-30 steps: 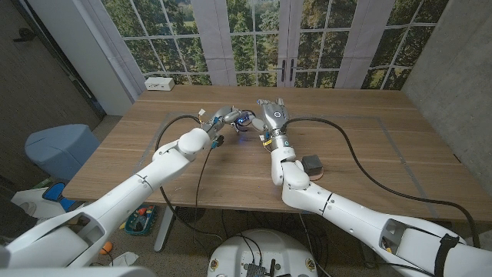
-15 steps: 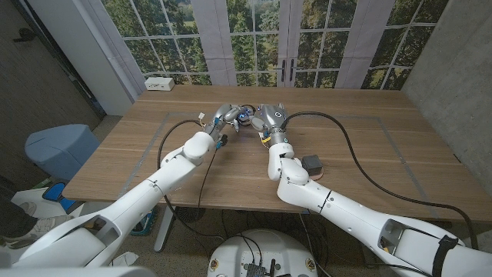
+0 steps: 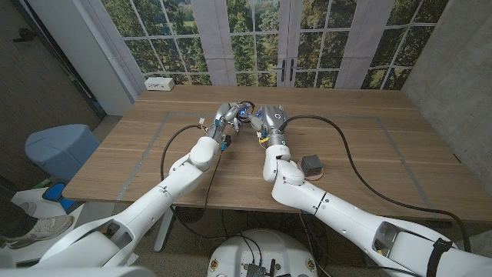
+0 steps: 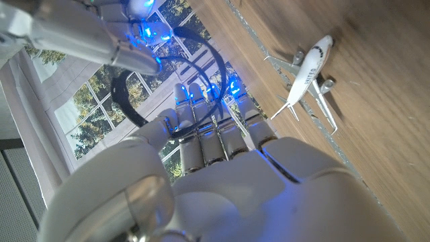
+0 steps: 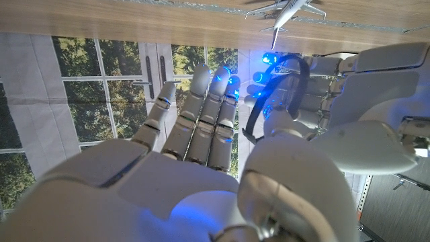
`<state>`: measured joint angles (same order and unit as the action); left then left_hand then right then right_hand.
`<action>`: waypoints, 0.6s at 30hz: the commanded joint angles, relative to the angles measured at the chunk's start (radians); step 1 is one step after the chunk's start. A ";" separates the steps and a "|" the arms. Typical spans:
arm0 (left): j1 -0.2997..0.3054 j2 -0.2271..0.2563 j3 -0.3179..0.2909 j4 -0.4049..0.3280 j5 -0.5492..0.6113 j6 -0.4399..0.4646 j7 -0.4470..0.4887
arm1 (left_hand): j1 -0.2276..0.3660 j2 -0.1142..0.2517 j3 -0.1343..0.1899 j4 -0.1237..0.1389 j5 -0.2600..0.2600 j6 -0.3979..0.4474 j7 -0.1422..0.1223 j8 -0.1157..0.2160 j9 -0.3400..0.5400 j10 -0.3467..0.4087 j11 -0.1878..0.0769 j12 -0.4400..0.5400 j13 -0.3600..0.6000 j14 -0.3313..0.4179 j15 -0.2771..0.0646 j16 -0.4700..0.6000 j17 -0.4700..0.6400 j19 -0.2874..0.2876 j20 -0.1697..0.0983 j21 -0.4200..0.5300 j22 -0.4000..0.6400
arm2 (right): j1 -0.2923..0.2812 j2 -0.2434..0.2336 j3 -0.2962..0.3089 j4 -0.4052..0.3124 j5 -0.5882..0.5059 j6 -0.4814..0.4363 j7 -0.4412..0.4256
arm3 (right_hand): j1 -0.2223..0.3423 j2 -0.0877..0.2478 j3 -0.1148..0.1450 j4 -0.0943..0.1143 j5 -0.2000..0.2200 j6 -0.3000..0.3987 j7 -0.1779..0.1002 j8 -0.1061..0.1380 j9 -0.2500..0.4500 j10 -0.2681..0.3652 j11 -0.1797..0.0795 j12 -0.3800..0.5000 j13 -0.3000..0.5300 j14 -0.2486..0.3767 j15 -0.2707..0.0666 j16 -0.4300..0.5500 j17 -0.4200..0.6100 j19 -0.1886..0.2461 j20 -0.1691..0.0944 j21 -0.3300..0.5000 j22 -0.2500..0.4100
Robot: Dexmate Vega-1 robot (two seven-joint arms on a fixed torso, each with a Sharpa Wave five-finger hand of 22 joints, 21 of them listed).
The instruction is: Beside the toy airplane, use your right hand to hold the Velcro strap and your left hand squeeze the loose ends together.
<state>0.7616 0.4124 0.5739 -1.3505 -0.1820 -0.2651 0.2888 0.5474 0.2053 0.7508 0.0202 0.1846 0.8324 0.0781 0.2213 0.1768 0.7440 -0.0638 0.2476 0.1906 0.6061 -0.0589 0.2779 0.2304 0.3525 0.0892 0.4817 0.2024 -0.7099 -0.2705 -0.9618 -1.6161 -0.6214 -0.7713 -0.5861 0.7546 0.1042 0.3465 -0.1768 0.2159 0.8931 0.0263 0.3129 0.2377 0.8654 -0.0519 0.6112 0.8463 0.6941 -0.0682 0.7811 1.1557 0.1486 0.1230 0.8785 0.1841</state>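
Left hand point(image 3: 225, 118) and right hand point(image 3: 268, 118) meet raised over the table point(image 3: 369, 154) toward its far edge, plane point(image 4: 308, 69) on the table nearby. Black strap point(image 5: 279, 91) loops between both hands, fingers curled on it. Small grey box point(image 3: 311, 164) sits nearer the right edge.

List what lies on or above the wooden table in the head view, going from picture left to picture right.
White box at the far left corner → left hand → Velcro strap between the two hands → right hand → small dark block near the front edge.
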 commanded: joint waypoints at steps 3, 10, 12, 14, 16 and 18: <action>-0.019 -0.043 0.006 0.069 -0.017 -0.101 -0.036 | -0.005 -0.001 0.005 -0.004 -0.001 0.004 -0.005 -0.007 0.000 0.000 -0.003 -0.004 0.002 0.008 -0.036 0.006 0.006 0.010 -0.003 0.010 0.006 | 0.012 0.091 0.011 0.129 0.047 0.013 -0.170 | 0.068 0.015 0.011 -0.003 0.010 0.073 -0.005 0.028 0.021 0.048 -0.018 0.074 0.066 0.031 -0.058 0.043 0.006 0.036 -0.019 0.006 0.005; -0.022 -0.043 0.001 0.074 -0.034 -0.104 -0.058 | -0.005 -0.003 0.005 -0.007 -0.001 0.004 -0.009 -0.009 -0.001 -0.001 -0.005 -0.007 0.002 0.008 -0.040 0.007 0.007 0.011 -0.006 0.012 0.007 | 0.015 0.113 0.029 0.179 0.085 0.059 -0.251 | 0.131 0.031 0.054 -0.007 0.030 0.150 -0.025 0.064 0.046 0.084 -0.046 0.130 0.107 0.060 -0.086 0.053 0.013 0.058 -0.043 0.016 0.007; -0.023 -0.043 0.000 0.077 -0.040 -0.104 -0.065 | -0.005 -0.004 0.006 -0.008 -0.001 0.005 -0.009 -0.010 -0.001 0.000 -0.006 -0.007 0.002 0.008 -0.038 0.007 0.008 0.011 -0.006 0.013 0.007 | 0.016 0.118 0.034 0.191 0.095 0.071 -0.270 | 0.138 0.030 0.059 -0.005 0.033 0.165 -0.019 0.073 0.053 0.088 -0.047 0.141 0.116 0.067 -0.089 0.052 0.012 0.063 -0.046 0.019 0.007; -0.024 -0.041 0.000 0.076 -0.042 -0.099 -0.070 | -0.005 -0.004 0.006 -0.009 -0.001 0.005 -0.009 -0.010 -0.001 0.002 -0.006 -0.007 0.002 0.007 -0.039 0.007 0.009 0.014 -0.007 0.015 0.008 | 0.014 0.116 0.044 0.194 0.113 0.096 -0.284 | 0.147 0.028 0.067 -0.005 0.036 0.172 -0.014 0.080 0.060 0.093 -0.052 0.155 0.129 0.075 -0.090 0.050 0.013 0.066 -0.047 0.021 0.008; -0.025 -0.041 0.000 0.078 -0.044 -0.095 -0.073 | -0.005 -0.004 0.006 -0.010 -0.001 0.006 -0.008 -0.011 -0.001 0.003 -0.006 -0.007 0.002 0.007 -0.039 0.008 0.009 0.015 -0.008 0.015 0.008 | 0.016 0.118 0.046 0.194 0.120 0.087 -0.286 | 0.151 0.026 0.071 -0.004 0.039 0.176 -0.011 0.084 0.065 0.095 -0.053 0.161 0.135 0.078 -0.088 0.049 0.015 0.070 -0.048 0.023 0.008; -0.026 -0.040 0.000 0.079 -0.045 -0.092 -0.075 | -0.004 -0.005 0.005 -0.012 -0.002 0.007 -0.009 -0.011 -0.001 0.003 -0.004 -0.007 0.002 0.007 -0.039 0.008 0.010 0.015 -0.008 0.016 0.008 | 0.017 0.109 0.048 0.179 0.133 0.083 -0.267 | 0.155 0.022 0.075 -0.005 0.042 0.180 -0.006 0.089 0.071 0.094 -0.054 0.169 0.142 0.079 -0.087 0.048 0.018 0.071 -0.047 0.025 0.008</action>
<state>0.7427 0.3747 0.5757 -1.2847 -0.2113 -0.3554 0.2392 0.5475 0.2053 0.7549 0.0160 0.1846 0.8376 0.0728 0.2127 0.1769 0.7426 -0.0621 0.2438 0.1907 0.6060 -0.0588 0.2779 0.2350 0.3596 0.0821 0.4922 0.2072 -0.6974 -0.1745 -0.9366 -1.4643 -0.5462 -0.7210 -0.8005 0.8965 0.1279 0.4123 -0.1808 0.2516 1.0615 0.0163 0.3929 0.3014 0.9506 -0.1054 0.7699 0.9799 0.7666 -0.0837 0.8284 1.1686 0.2073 0.0786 0.8951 0.1887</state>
